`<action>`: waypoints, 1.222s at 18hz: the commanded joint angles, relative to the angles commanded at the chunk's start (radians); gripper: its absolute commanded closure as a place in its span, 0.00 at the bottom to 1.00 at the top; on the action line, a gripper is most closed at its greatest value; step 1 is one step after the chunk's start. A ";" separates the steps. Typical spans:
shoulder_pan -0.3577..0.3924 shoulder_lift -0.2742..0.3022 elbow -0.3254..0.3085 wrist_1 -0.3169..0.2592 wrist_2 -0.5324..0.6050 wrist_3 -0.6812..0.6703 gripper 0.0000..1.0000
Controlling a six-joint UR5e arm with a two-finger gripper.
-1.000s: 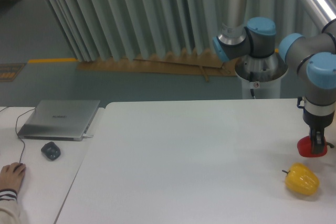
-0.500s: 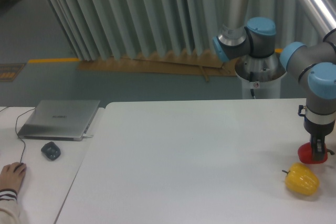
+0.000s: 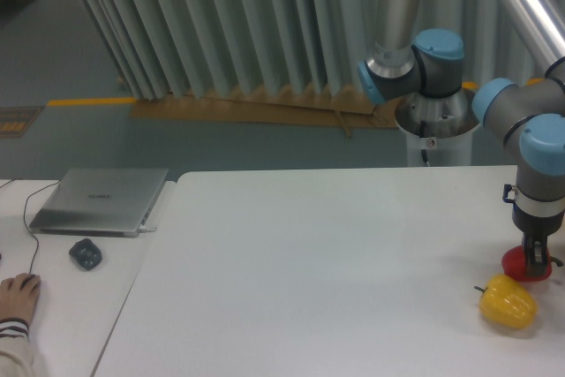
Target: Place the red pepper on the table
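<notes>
The red pepper (image 3: 517,263) is a small glossy red shape at the far right of the white table (image 3: 309,280), low against the tabletop; I cannot tell whether it touches the surface. My gripper (image 3: 536,262) points straight down and is shut on the red pepper, its dark fingers crossing the pepper's front. Just in front and slightly left lies a yellow bell pepper (image 3: 508,301) with a dark stem.
A closed silver laptop (image 3: 99,200), a dark mouse (image 3: 86,254) and a person's hand (image 3: 18,293) are on the separate desk at the left. The arm's base (image 3: 437,121) stands behind the table's far right edge.
The gripper with the red pepper has sunk lower and drifted slightly right, closer to the tabletop and the yellow pepper.
</notes>
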 joint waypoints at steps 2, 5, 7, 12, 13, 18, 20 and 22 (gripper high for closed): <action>0.000 -0.002 -0.002 0.000 -0.002 -0.002 0.37; 0.000 -0.002 -0.006 0.002 -0.005 -0.002 0.11; 0.002 -0.002 -0.006 0.003 -0.005 -0.002 0.00; 0.003 0.005 -0.008 0.005 -0.006 0.002 0.00; 0.003 0.006 -0.008 0.005 -0.006 0.002 0.00; 0.015 0.023 0.006 0.002 -0.041 0.000 0.00; 0.037 0.037 0.021 -0.005 -0.070 0.000 0.00; 0.038 0.052 0.023 -0.009 -0.071 0.002 0.00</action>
